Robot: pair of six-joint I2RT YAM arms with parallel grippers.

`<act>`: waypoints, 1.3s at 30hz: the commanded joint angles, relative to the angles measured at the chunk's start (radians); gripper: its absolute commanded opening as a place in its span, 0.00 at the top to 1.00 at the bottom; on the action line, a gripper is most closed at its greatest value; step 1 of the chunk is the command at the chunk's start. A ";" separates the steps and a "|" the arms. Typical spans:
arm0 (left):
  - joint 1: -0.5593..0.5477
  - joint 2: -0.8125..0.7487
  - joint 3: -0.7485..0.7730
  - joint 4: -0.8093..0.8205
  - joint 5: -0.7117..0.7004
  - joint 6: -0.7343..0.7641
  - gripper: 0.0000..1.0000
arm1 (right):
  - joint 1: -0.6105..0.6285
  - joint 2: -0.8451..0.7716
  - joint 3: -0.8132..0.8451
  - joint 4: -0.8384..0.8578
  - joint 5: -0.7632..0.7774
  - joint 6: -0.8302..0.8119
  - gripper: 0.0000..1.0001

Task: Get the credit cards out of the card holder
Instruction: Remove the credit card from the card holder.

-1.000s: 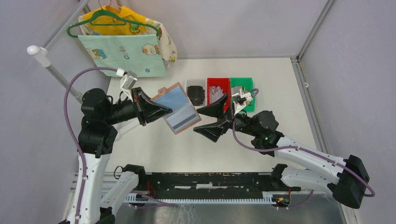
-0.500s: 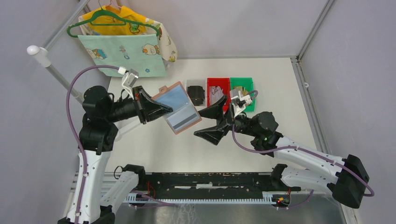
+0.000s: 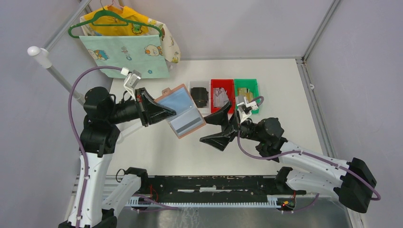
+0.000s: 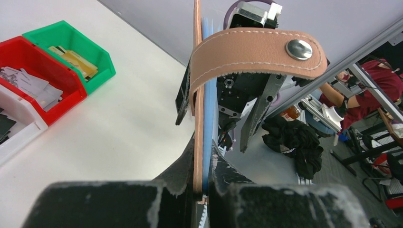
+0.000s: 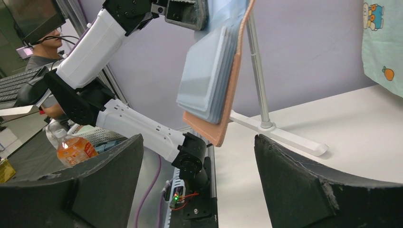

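- Holder point(image 3: 183, 107) held open above the table point(image 3: 285, 95), blue-grey inside showing.
- Left gripper point(image 3: 170, 113) is clamped tight on the holder's left edge.
- Right gripper point(image 3: 203, 130) gapes wide just beside the holder's lower corner, gripping nothing.
- Pale cards point(image 3: 219, 97) lie in the red bin point(image 3: 213, 88).

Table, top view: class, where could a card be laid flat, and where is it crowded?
Free: the table right of the green bin, out to its edge; also the near strip before the arm bases. Crowded: mid-table, where left hand, holder and open right hand gather.
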 commanded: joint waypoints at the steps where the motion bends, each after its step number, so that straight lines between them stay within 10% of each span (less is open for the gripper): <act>1: 0.003 -0.013 0.041 0.039 0.048 -0.052 0.98 | -0.006 -0.008 0.045 -0.003 0.063 -0.025 0.08; 39: 0.005 -0.006 0.077 0.039 0.098 -0.086 0.98 | -0.014 0.055 0.113 0.017 0.110 -0.026 0.20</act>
